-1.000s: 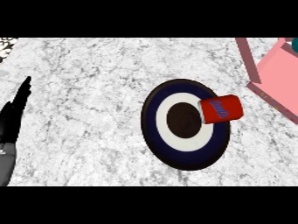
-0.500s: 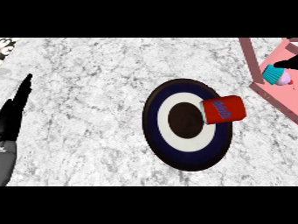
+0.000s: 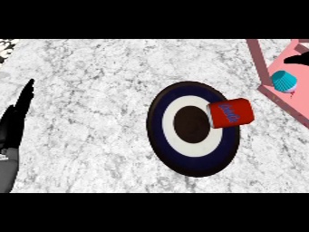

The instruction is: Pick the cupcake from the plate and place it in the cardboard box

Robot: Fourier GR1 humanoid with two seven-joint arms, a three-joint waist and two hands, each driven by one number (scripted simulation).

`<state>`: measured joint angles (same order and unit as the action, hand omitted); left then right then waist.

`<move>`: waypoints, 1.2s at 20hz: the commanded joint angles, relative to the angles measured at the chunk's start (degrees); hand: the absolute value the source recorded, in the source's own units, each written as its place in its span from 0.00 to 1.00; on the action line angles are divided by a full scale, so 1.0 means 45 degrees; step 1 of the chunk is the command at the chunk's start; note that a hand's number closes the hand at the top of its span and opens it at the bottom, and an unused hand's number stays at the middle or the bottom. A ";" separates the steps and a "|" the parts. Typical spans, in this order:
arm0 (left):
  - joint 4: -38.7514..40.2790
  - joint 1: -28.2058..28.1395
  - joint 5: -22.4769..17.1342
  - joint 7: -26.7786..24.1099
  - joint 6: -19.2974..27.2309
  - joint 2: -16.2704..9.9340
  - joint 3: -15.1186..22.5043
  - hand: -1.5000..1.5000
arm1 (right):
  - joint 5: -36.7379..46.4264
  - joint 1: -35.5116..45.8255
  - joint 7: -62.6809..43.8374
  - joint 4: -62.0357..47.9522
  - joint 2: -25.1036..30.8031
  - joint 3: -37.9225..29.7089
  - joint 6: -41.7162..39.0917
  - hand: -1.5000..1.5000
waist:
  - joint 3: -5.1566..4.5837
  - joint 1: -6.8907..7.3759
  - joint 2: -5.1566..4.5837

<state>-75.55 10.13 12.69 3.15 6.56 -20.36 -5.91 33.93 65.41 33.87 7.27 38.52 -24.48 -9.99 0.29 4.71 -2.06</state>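
Fingers [image 3: 305,58] of the right hand, clamped on the cupcake [image 3: 284,81] before, now straight above it in the box [image 3: 302,97].

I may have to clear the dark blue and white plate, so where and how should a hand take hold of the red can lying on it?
Probably across its curved red sides. The red can lies tipped on the rim of the dark blue and white plate, one flat end facing the plate's centre. Coming down from above, with fingers and thumb on opposite long sides, looks best, likely for the right hand, which is nearer.
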 commanded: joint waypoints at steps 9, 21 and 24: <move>-0.0354 -0.0149 0.0128 0.0176 0.0085 0.0191 0.0133 0.50 | -0.2352 -0.0367 0.0075 -0.0392 0.2387 -0.2409 -0.2318 0.00 | 0.0035 -0.0054 -0.0052; -0.0176 -0.0261 -0.0020 -0.0220 -0.0042 -0.0072 -0.0207 0.50 | -0.2816 -0.2394 0.0557 -0.0398 0.5128 -0.2973 -0.4259 0.00 | 0.0103 -0.0174 -0.0143; -0.0267 -0.0389 -0.0219 -0.0139 -0.0251 -0.0175 -0.0324 0.50 | -0.2742 -0.3246 0.1231 -0.0323 0.5354 -0.2915 -0.4513 0.00 | 0.0148 -0.0192 -0.0149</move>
<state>-76.39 8.90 12.07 2.53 5.94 -20.65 -6.99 21.61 54.44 36.17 5.73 60.44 -37.48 -26.96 0.78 3.98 -2.74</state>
